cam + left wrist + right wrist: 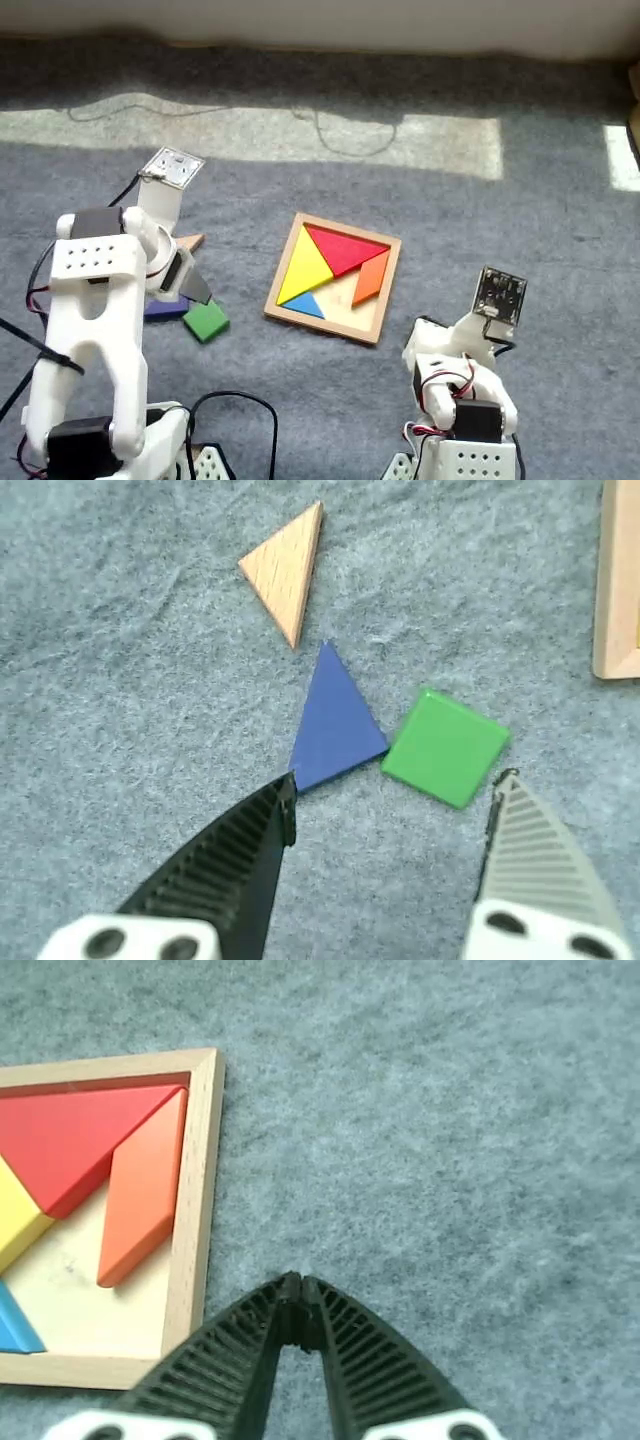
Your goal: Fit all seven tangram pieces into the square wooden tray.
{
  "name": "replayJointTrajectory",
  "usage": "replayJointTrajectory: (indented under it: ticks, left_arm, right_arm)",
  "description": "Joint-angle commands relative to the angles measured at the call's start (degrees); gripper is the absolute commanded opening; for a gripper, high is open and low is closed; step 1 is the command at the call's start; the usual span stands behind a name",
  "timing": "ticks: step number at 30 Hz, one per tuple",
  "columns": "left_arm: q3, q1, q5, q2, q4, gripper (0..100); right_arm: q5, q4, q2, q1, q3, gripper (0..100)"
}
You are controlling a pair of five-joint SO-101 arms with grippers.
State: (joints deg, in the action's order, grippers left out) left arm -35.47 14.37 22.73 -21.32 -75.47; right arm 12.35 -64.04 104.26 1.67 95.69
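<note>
High view: grey carpet (520, 230) covers the table, and a sunlit band (440, 145) crosses it beyond the square wooden tray (340, 331). A pale wall strip (300, 20) lies farther off. The tray holds red (345, 250), yellow (300, 270), orange (371, 277) and light blue pieces (305, 305).

Left wrist view: the left gripper (396, 778) is spread wide and empty. It hangs over a dark blue triangle (335, 725) and green square (445, 747) that lie on carpet near the tray, with a bare-wood triangle (287, 567) farther off.

Right wrist view: the right gripper (300, 1285) is pinched closed on nothing, over carpet just beside the tray's rim.
</note>
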Motion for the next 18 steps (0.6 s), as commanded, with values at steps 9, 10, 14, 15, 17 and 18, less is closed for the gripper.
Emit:
replayJointTrajectory:
  ticks: [9, 10, 14, 15, 17, 18]
  left_arm:
    - [-3.21, 7.16, 11.78, 13.93, 16.09, 29]
    - [-3.12, 7.08, 11.78, 15.25, 16.7, 29]
    - [-1.54, 6.29, 11.69, 19.03, 17.14, 29]
    - [-1.01, 6.11, 11.6, 19.82, 17.14, 29]
    - [-0.13, 5.41, 11.52, 21.49, 17.05, 29]
    - [0.13, 5.32, 11.52, 22.11, 16.97, 29]
  right_arm:
    - [-0.7, -0.22, 0.92, -0.66, 4.44, 0.5]
    - [-0.7, -0.22, 0.92, -0.66, 4.44, 0.5]
    - [-0.7, -0.22, 0.92, -0.66, 4.44, 0.5]
    - [-0.7, -0.22, 0.92, -0.66, 4.44, 0.5]
    - [-0.7, -0.22, 0.92, -0.66, 4.44, 0.5]
    - [-0.7, -0.22, 0.92, -0.66, 4.44, 0.5]
